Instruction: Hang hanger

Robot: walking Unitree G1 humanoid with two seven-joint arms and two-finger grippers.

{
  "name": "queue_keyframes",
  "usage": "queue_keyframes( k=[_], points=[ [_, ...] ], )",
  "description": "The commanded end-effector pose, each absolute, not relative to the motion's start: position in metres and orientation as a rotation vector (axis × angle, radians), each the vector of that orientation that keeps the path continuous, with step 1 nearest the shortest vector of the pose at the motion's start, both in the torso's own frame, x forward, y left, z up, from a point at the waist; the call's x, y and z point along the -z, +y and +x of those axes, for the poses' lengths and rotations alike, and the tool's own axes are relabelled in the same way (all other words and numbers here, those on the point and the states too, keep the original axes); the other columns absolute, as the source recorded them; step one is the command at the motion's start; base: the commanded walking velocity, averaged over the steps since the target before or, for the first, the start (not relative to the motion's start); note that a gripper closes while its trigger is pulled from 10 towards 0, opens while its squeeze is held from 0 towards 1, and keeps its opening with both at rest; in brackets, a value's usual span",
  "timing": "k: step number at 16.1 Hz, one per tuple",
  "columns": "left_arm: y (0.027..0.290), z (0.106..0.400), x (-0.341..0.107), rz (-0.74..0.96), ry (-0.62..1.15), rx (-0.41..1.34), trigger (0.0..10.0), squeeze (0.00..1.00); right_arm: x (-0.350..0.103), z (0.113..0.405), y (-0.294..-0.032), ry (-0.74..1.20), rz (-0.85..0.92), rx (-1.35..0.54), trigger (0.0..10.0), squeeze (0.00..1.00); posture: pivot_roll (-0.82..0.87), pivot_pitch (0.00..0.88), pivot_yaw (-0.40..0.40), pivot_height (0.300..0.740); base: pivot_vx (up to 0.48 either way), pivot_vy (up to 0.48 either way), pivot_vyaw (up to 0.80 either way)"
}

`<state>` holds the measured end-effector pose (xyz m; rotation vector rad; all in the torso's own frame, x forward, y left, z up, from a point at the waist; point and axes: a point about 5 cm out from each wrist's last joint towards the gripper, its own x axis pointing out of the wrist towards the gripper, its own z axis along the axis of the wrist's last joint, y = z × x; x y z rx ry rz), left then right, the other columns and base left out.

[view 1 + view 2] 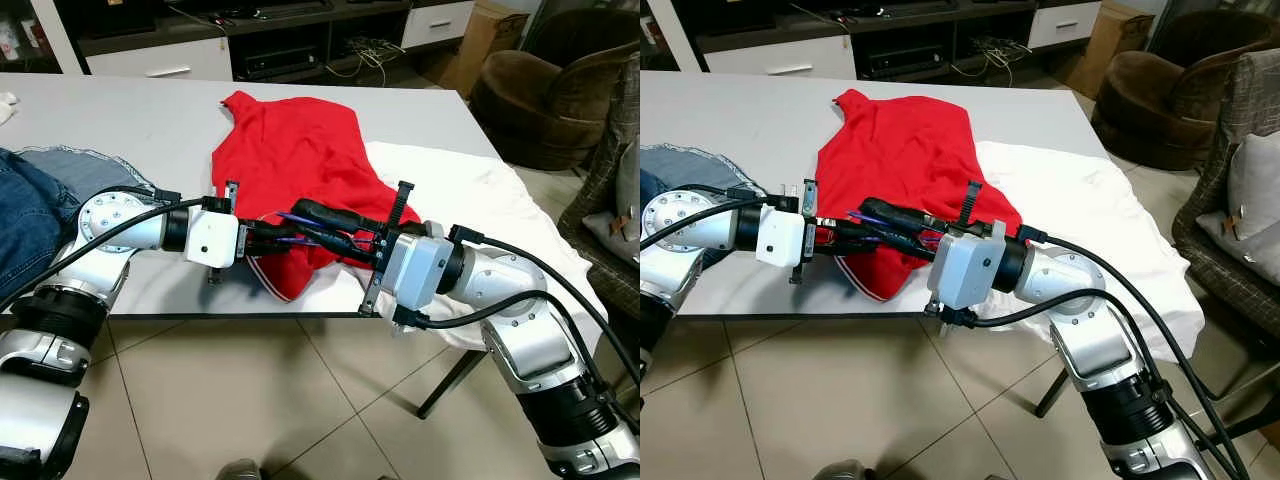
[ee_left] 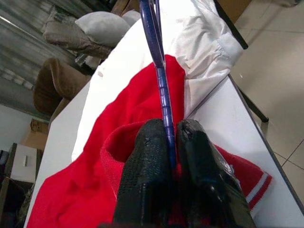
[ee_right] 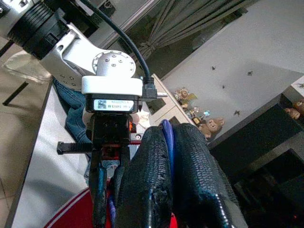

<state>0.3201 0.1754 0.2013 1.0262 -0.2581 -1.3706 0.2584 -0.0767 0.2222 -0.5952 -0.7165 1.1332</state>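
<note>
Left claw (image 2: 172,137) and right claw (image 3: 172,137) clamped, facing each other.

Head stereo looks down over table (image 1: 150,130); wrist cameras close, along fingers (image 2: 152,180)

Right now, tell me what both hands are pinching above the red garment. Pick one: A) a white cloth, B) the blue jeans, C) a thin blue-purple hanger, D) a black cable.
C: the left hand and the right hand are each shut on the thin blue-purple hanger, its rod running out between the black fingers over the red garment.
</note>
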Motion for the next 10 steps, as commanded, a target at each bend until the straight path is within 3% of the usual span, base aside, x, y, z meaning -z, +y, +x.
queue_keyframes(
  k=[1, 3, 4, 5, 10],
  points=[
    [0.166, 0.315, -0.195, 1.04, -0.266, 1.444, 0.0, 0.0, -0.238, 0.265, -0.083, -0.774, -0.567, -1.052, 10.0, 1.0, 0.09, 0.009, -0.04, 0.74, 0.0, 0.0, 0.0],
    [0.165, 0.315, -0.195, 1.034, -0.272, 1.442, 0.0, 0.0, -0.236, 0.267, -0.083, -0.746, -0.558, -1.057, 10.0, 1.0, 0.09, 0.009, -0.04, 0.74, 0.0, 0.0, 0.0],
    [0.164, 0.315, -0.194, 1.025, -0.277, 1.435, 0.0, 0.0, -0.232, 0.268, -0.083, -0.707, -0.566, -1.069, 10.0, 0.25, 0.09, 0.011, -0.038, 0.74, 0.0, 0.0, 0.0],
    [0.165, 0.316, -0.194, 1.007, -0.281, 1.424, 0.0, 0.0, -0.228, 0.269, -0.084, -0.675, -0.569, -1.08, 10.0, 0.0, 0.09, 0.011, -0.038, 0.74, 0.0, 0.0, 0.0],
    [0.172, 0.32, -0.19, 0.93, -0.273, 1.337, 0.0, 0.0, -0.223, 0.282, -0.099, -0.609, -0.586, -0.979, 10.0, 0.0, 0.09, 0.011, -0.039, 0.74, 0.0, 0.0, 0.0]
  ],
)
